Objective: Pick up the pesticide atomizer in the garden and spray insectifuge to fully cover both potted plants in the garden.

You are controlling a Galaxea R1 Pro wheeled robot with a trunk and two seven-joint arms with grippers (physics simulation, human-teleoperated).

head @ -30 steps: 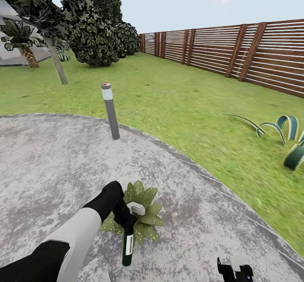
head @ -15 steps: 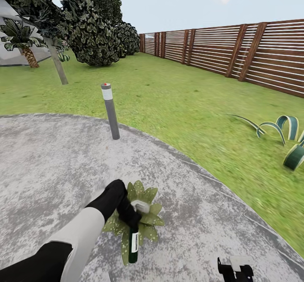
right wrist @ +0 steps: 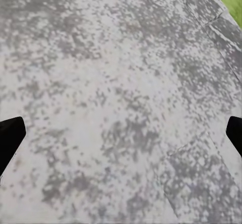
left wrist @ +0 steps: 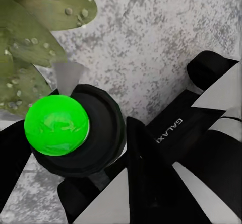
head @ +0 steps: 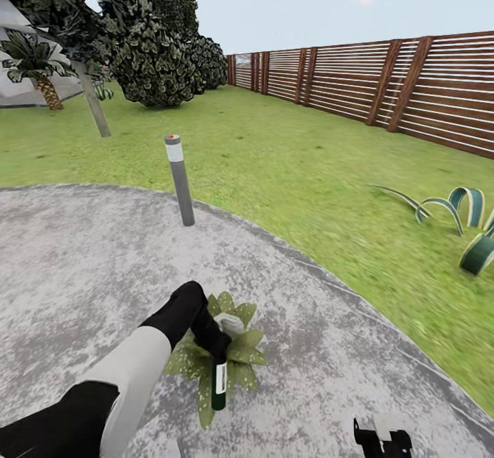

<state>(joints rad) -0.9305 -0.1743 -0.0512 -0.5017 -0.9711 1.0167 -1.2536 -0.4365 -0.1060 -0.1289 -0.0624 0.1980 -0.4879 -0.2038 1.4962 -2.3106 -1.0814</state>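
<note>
One pesticide atomizer (head: 219,383), judged light, rigid and slick-sided, is being gripped around its body by the closed left gripper (head: 211,343) directly above a potted plant (head: 241,348) on the paving (head: 82,259), while the right gripper's (right wrist: 121,133) fingertips are being held wide apart, empty.

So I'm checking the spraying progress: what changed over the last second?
The left tool, shut on the pesticide atomizer, carried it a little right and further over the potted plant. The plant, bollard light and right tool stayed put.
</note>
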